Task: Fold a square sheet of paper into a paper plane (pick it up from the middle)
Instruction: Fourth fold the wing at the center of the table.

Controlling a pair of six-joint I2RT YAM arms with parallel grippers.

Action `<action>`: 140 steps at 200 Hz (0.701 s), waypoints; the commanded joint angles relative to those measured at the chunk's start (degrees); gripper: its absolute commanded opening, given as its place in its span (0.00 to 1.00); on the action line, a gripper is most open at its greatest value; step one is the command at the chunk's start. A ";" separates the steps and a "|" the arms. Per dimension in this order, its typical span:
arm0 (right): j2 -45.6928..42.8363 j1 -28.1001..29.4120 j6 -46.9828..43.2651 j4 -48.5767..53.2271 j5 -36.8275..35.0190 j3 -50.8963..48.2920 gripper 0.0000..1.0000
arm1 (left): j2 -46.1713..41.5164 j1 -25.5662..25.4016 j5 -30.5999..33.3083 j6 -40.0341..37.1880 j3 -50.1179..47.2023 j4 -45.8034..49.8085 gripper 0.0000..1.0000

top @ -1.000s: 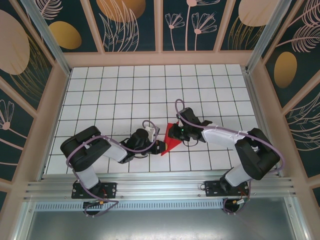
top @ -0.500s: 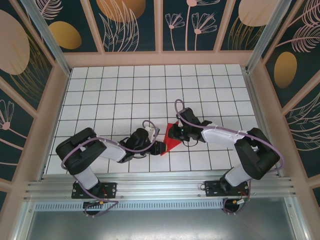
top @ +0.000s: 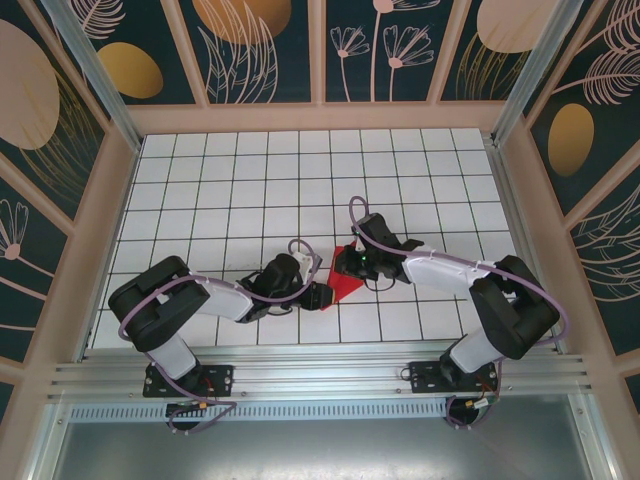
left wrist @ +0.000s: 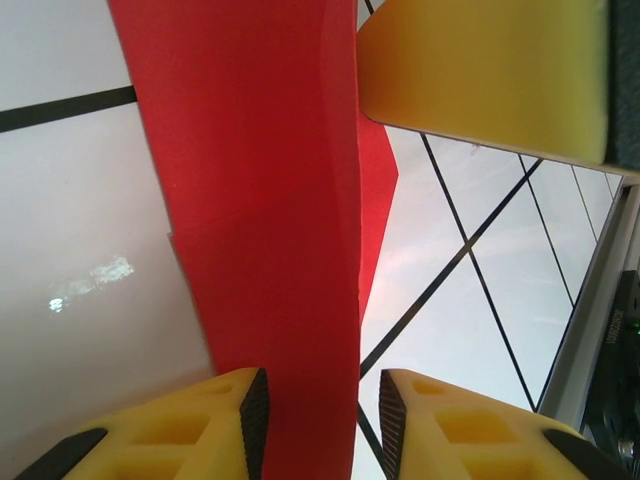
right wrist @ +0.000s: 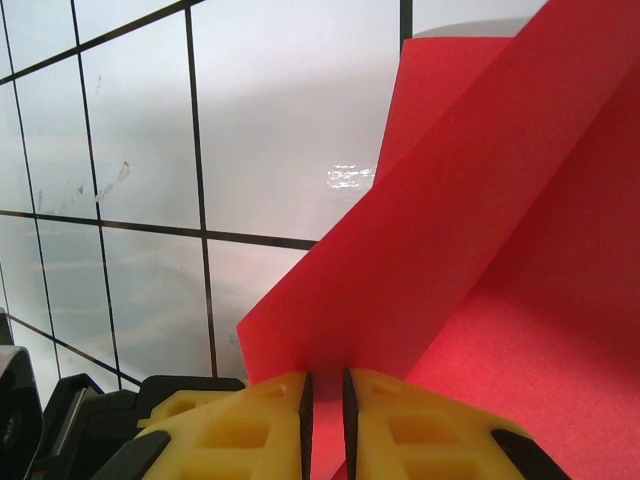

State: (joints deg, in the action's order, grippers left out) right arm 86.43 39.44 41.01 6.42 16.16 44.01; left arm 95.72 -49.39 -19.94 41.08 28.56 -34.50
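Note:
The red sheet of paper [top: 347, 287] is folded and creased into a pointed, plane-like shape, held low over the white grid table between the two arms. My right gripper [top: 345, 266] is shut on its upper fold; in the right wrist view the paper [right wrist: 480, 230] rises out of the nearly closed gripper [right wrist: 324, 385]. My left gripper [top: 320, 296] stands open at the paper's lower left end. In the left wrist view a strip of the paper [left wrist: 260, 200] runs through the gripper [left wrist: 320, 395], close to the left pad, with a gap at the right pad.
The white grid table [top: 250, 190] stretches far behind the arms. A yellow finger of the right gripper [left wrist: 480, 70] sits close above the paper in the left wrist view. The metal frame rail [top: 320, 375] runs along the near edge.
The left gripper's jaws have spread apart and let go of the red paper. The right gripper keeps its hold and has barely moved.

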 commanded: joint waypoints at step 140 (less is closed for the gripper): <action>1.01 0.35 0.20 0.80 -0.42 2.04 0.19 | 0.69 0.50 0.71 -2.04 1.79 1.81 0.00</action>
State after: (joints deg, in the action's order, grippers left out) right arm 87.20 39.44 40.99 6.52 16.16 44.01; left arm 95.72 -49.39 -18.63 39.00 29.50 -32.29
